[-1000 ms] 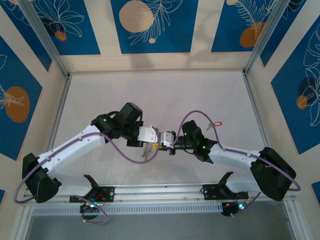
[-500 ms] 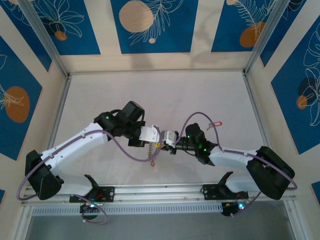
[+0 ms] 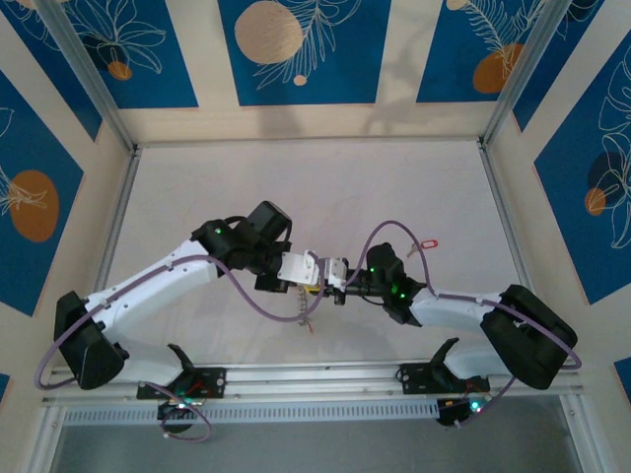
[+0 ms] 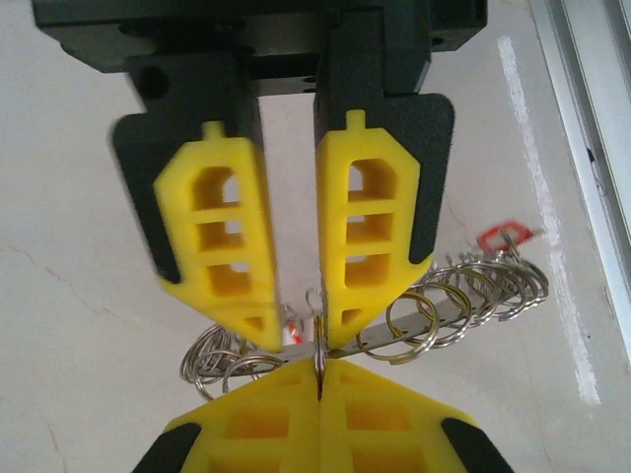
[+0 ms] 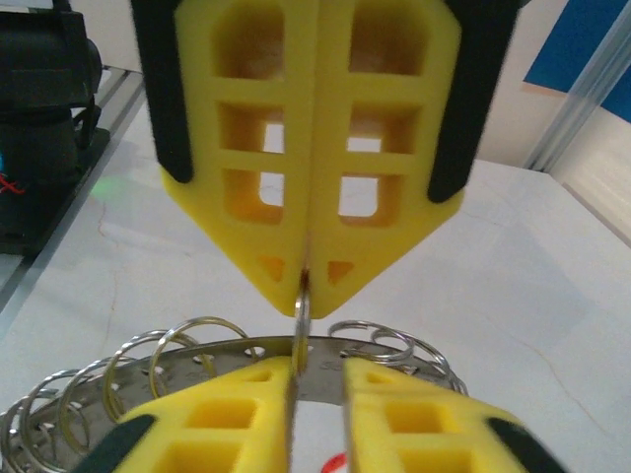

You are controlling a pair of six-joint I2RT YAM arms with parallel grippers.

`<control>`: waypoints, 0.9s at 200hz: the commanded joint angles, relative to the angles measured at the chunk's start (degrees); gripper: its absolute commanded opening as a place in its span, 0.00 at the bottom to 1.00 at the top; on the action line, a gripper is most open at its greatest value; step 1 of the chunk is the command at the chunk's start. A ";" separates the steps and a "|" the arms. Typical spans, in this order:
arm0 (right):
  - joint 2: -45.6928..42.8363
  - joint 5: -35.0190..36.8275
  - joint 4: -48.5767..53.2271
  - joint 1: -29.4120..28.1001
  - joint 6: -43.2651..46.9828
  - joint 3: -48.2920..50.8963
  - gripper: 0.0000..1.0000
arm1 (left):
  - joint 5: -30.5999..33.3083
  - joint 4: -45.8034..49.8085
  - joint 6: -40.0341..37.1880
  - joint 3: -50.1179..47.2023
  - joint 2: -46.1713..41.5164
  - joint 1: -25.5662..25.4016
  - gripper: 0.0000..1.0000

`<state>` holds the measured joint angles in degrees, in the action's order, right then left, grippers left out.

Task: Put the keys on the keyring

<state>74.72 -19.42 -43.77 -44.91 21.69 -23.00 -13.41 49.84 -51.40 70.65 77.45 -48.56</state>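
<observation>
A pale, faintly veined bench (image 3: 296,187) is walled on its far side and flanks by cream boards with blue panels (image 3: 296,49) showing orange discs and white leaf outlines. Slanting metal posts (image 3: 89,79) rise from the bench's far corners. A metal rail (image 3: 315,377) runs along the bench's near edge, with a slotted grey strip (image 3: 296,412) just beyond it.
</observation>
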 commanded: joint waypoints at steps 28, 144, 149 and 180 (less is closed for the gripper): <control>0.95 -2.05 -5.30 -1.05 -1.60 0.21 0.06 | 0.18 0.95 -0.31 2.85 -0.37 -0.53 0.00; 3.08 -0.40 -11.55 -1.46 -3.98 0.86 0.17 | 1.84 2.22 -2.12 2.92 0.64 -0.49 0.00; 3.12 -0.29 -11.79 -1.37 -4.10 0.94 0.18 | 1.81 2.33 -2.21 3.00 0.68 -0.49 0.00; 3.01 0.72 -12.25 -1.23 -4.31 1.36 0.18 | 1.47 2.41 -2.30 3.07 0.69 -0.45 0.00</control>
<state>77.93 -19.27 -50.76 -45.80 18.35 -22.17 -11.46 51.53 -52.14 72.10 77.82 -48.56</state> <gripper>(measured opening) 0.181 0.038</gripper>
